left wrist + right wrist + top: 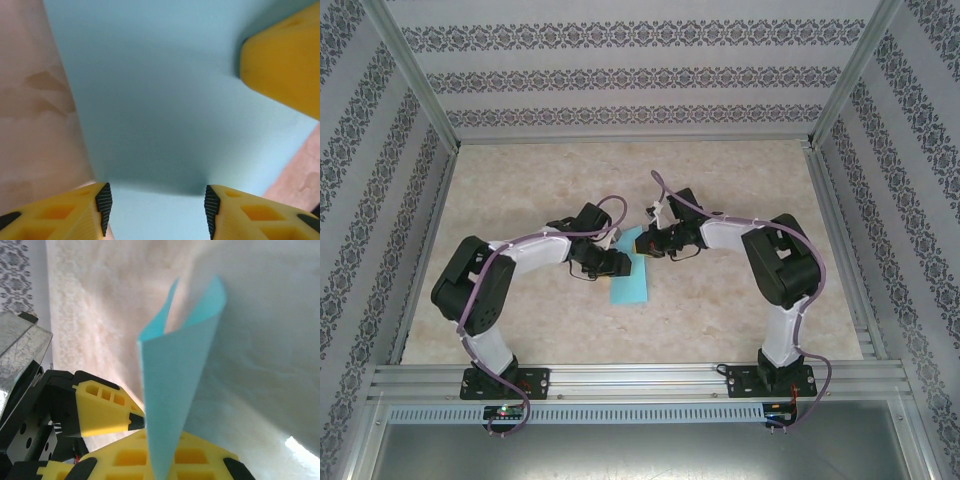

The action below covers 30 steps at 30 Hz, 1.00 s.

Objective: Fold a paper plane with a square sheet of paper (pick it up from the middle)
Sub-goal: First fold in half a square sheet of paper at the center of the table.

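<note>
The square sheet of paper (630,282) lies at the middle of the table (740,180), between the two grippers; it is thin, smooth and turquoise-blue, and from above it looks like a strip longer than wide, its near part flat on the marbled top and its far end raised. The right gripper (650,241) is clamped on that raised end, where the paper bends over on itself in a soft, open curl with a pointed corner uppermost; the left gripper (157,202) hangs low over the flat part, jaws moderately apart, the sheet spanning the gap beyond its black ribbed pads (104,207).
</note>
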{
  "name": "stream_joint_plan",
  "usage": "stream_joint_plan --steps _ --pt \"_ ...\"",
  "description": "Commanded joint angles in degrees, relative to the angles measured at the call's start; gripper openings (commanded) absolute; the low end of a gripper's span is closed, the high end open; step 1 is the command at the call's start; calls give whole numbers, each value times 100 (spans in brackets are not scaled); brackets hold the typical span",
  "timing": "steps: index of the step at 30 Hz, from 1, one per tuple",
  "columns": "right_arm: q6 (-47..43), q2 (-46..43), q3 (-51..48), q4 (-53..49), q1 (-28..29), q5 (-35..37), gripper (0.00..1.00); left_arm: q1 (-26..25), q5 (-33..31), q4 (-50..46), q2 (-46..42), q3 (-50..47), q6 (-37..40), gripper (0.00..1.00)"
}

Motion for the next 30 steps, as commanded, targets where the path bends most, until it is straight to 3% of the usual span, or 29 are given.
stream_joint_plan --steps 1,11,18,22,26,30 --pt "202 -428 -63 273 -79 -127 4 125 -153 -435 -596 316 115 60" --pt "1380 -1216 -147 1050 -351 -431 2 527 278 55 -1772 109 -577 72" --pt "2091 -1591 -218 1510 -551 -486 2 614 894 755 -2072 -354 -1088 73" --pt "2378 -1670 -251 1790 -582 -540 2 623 869 710 -2122 -422 -1064 73" --pt "2395 -1727 -269 1786 -590 -490 2 631 1093 971 -2174 -514 -1266 68" --pt "2402 -1721 -314 1822 -591 -489 2 631 1226 1114 -2252 -572 -1400 55"
